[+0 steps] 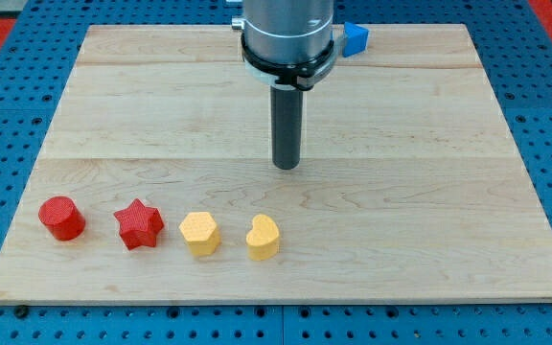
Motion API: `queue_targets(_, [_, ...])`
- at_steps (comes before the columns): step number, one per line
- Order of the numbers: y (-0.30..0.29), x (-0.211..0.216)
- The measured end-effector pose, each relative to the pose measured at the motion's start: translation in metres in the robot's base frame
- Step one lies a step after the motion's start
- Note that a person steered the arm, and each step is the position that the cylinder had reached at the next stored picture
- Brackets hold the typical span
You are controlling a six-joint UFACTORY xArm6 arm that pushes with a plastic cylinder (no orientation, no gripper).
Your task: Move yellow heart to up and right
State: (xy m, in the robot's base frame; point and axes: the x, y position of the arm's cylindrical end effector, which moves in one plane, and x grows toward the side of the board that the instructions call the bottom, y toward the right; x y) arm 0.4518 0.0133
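Note:
The yellow heart [264,237] lies near the view's bottom, a little left of centre on the wooden board [429,192]. My tip [287,166] is above it in the view and slightly to the right, well apart from it, touching no block. A yellow hexagon block [199,233] sits just left of the heart.
A red star [138,224] and a red cylinder [62,218] lie in the same row further to the view's left. A blue block [355,38] sits at the board's top edge, partly hidden behind the arm. Blue pegboard surrounds the board.

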Motion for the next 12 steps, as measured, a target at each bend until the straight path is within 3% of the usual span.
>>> queue_targets(1, [0.076,0.009])
queue_targets(3, [0.096,0.166])
queue_targets(7, [0.099,0.166])
queue_targets(10, [0.014,0.165])
queue_targets(12, [-0.011,0.063])
